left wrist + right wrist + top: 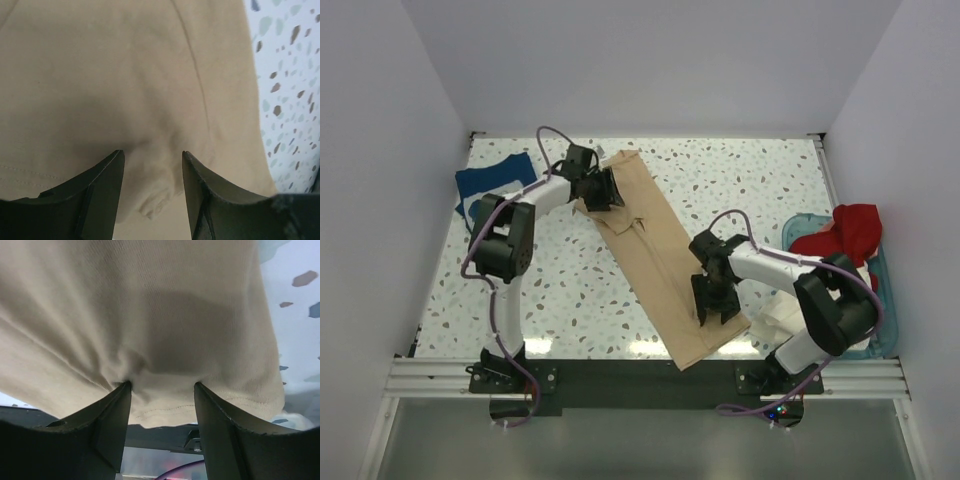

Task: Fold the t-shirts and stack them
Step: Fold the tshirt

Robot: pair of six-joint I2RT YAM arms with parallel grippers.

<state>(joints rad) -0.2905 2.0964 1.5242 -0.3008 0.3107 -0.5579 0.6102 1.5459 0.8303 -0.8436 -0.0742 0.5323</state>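
Observation:
A tan t-shirt [655, 250], folded into a long strip, lies slantwise across the speckled table [750, 190]. My left gripper [608, 190] is down on its far end. In the left wrist view its jaws [152, 157] stand apart with a small bunch of tan cloth [125, 75] between them. My right gripper [712, 312] is down on the near end, by the table's front edge. There its jaws [162, 387] stand apart too, fingertips pressed into the tan cloth [150, 300], the hem between them. A navy t-shirt [490, 185] lies at the far left.
A teal basket [883, 290] stands at the right edge with a red t-shirt [845, 232] draped over it. A cream-white t-shirt [775, 320] lies beside the right arm's base. The shirt's near corner overhangs the black front rail [620, 375].

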